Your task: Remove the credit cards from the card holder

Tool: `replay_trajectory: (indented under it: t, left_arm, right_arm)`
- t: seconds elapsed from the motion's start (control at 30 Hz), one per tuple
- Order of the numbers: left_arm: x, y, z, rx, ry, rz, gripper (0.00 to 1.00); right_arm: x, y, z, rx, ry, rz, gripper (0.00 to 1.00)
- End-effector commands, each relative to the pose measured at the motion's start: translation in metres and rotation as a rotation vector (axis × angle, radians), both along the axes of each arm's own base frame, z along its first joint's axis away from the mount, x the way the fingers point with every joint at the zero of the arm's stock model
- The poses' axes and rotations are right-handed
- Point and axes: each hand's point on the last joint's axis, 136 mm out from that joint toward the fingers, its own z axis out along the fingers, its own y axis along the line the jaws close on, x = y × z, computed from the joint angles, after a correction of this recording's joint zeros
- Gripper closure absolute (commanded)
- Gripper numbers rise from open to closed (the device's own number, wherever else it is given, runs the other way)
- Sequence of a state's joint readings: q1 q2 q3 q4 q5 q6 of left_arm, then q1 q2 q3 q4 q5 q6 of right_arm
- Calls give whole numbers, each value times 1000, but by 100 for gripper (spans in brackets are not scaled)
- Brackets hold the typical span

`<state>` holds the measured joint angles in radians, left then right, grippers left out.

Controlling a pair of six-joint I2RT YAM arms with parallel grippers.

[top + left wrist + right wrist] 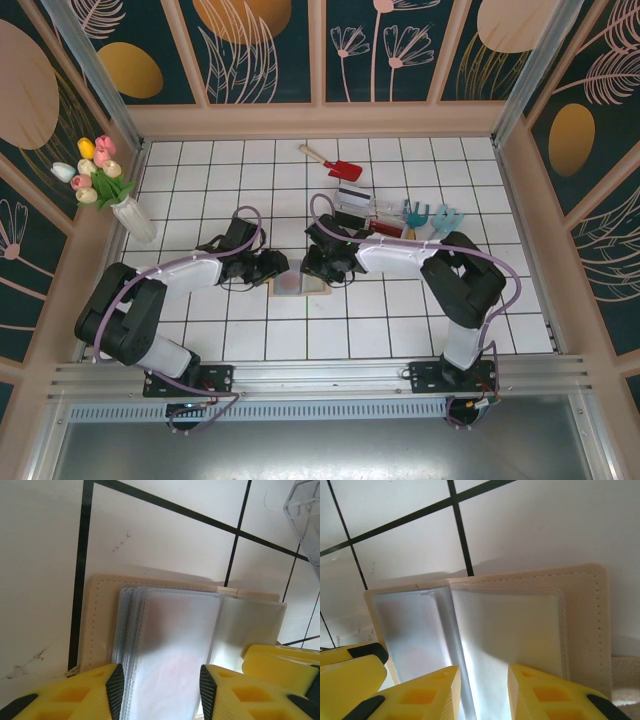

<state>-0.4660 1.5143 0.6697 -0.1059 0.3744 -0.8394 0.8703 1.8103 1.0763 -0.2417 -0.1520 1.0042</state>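
The card holder (297,283) lies open on the white tiles, tan cover down, between my two grippers. In the left wrist view its cover (100,625) carries a stack of clear sleeves (170,635). My left gripper (161,680) stands open over that stack, its pads apart, and a faint pink tint shows through the top sleeve. My right gripper (484,680) is open over the other half of the holder (580,620), near the fold. From above, the left gripper (277,268) and right gripper (312,268) flank the holder. A dark credit card (351,196) and a red one (385,229) lie farther back.
A clear plastic tray (385,211) sits behind the right arm, its corner (305,520) near the holder. A red toy shovel (335,165) and teal toy rakes (430,215) lie at the back. A vase of tulips (128,212) stands at the left wall.
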Motion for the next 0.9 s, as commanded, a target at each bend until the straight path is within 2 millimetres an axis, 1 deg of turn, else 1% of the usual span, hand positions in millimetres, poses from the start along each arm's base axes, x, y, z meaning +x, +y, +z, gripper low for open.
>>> replay_trajectory:
  t: [0.0, 0.13, 0.33, 0.43, 0.63, 0.87]
  left_arm:
    - [-3, -5, -5, -1, 15, -40, 57]
    - [-3, -11, -4, -24, 17, -62, 60]
    - [-2, -19, 10, -71, -9, -89, 67]
    - [-2, -20, 12, -80, -9, -92, 69]
    - [-2, -25, 16, -107, -17, -101, 71]
    - [-3, -20, 17, -78, -24, -101, 69]
  right_arm:
    - [-6, -9, -16, -16, 59, 2, 68]
    - [-6, -9, -18, -8, 70, 12, 68]
    - [-10, -5, -22, 5, 98, 39, 69]
    - [-11, -5, -25, 9, 108, 42, 69]
    - [-12, -5, -26, 10, 115, 45, 69]
    - [-11, -5, -26, 14, 118, 44, 70]
